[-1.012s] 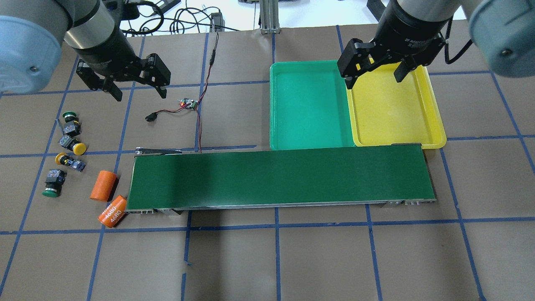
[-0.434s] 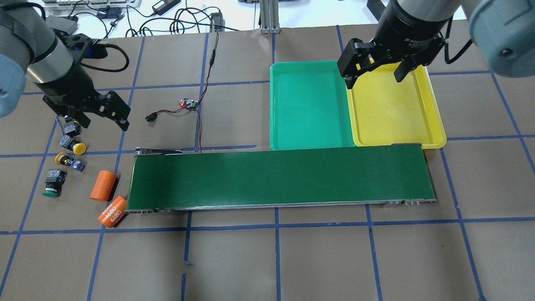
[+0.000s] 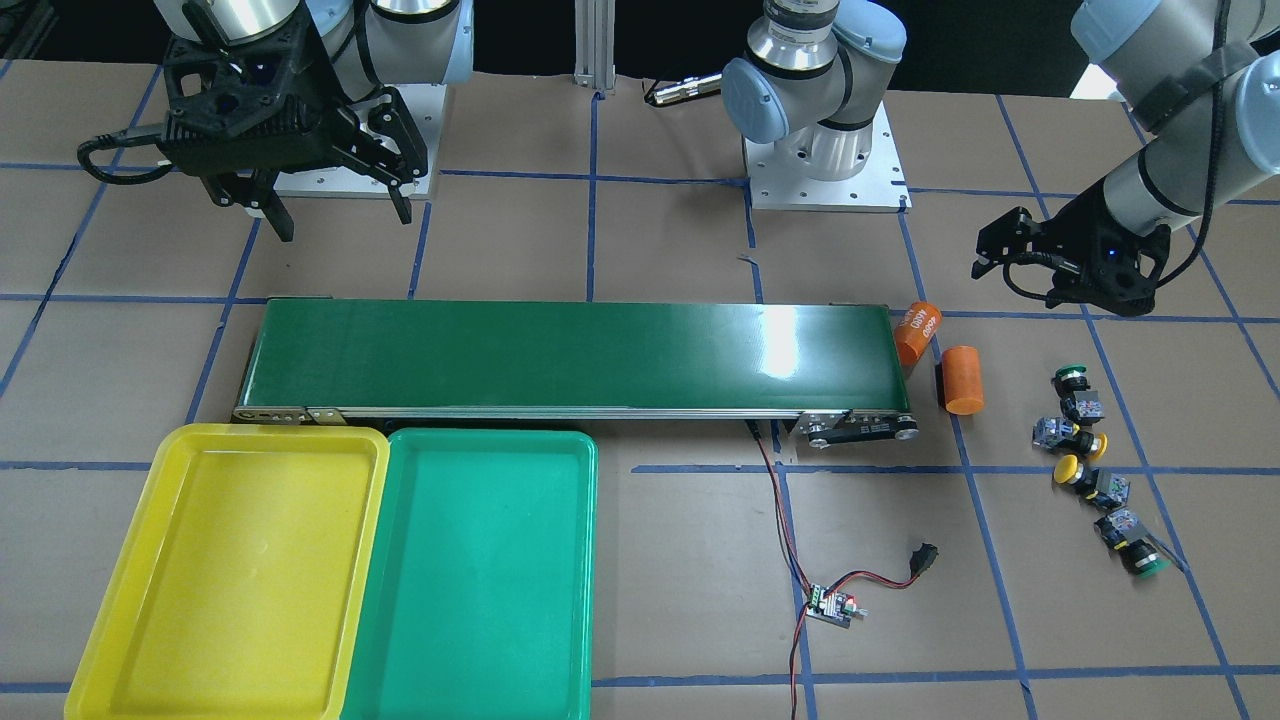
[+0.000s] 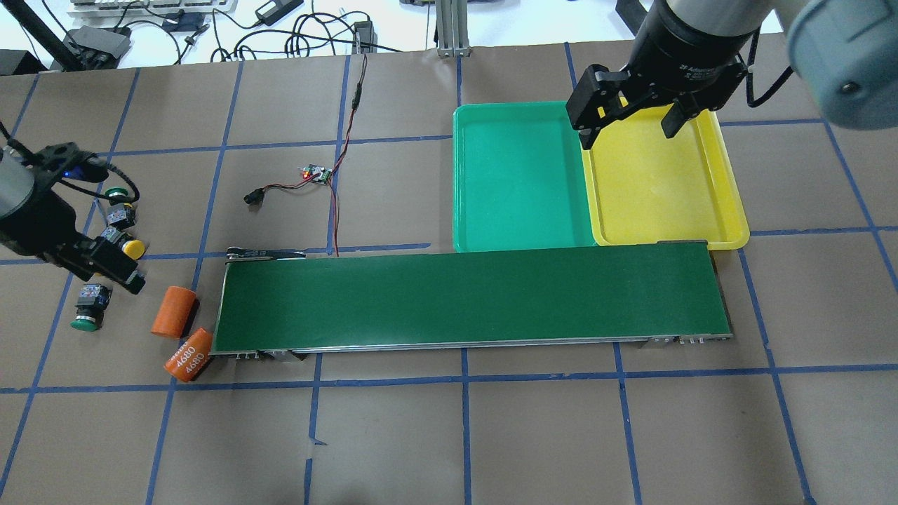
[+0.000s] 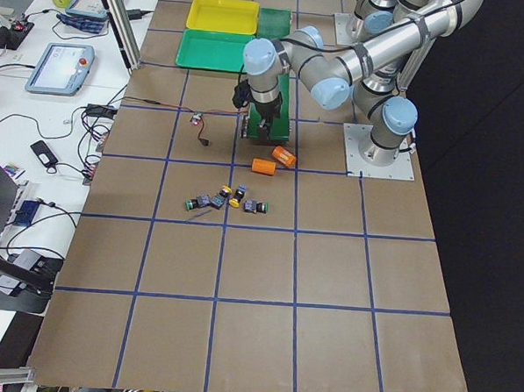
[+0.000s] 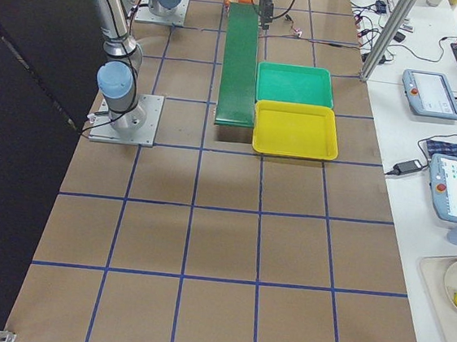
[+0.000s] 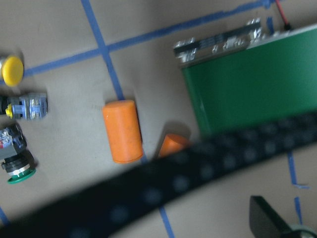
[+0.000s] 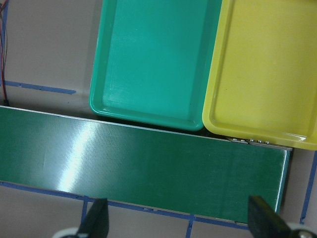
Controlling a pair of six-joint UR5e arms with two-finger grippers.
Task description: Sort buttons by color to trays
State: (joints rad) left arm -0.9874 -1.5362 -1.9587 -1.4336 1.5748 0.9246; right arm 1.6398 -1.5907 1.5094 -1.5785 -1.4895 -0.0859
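L claw (image 4: 116, 266) hangs well above the table by the orange cylinders at the worktop's (image 4: 561, 435) left end. Its fingers are apart per wrist cam, nothing held. It's prob. lining up on an orange cylinder; it hides a yellow button from overhead. R claw (image 4: 628, 137) waits released above the seam of green tray (image 4: 519, 175) & yellow tray (image 4: 659, 189), likely to take whatever the belt (image 4: 463, 301) brings. All 4 buttons lie on the worktop beside 2 orange cylinders (image 4: 173, 312), none in a tray yet.

Vs 1 s ago: L arm has swung from near the board (image 4: 317, 173) outward & down toward the orange cylinders. R claw, buttons, trays unchanged.
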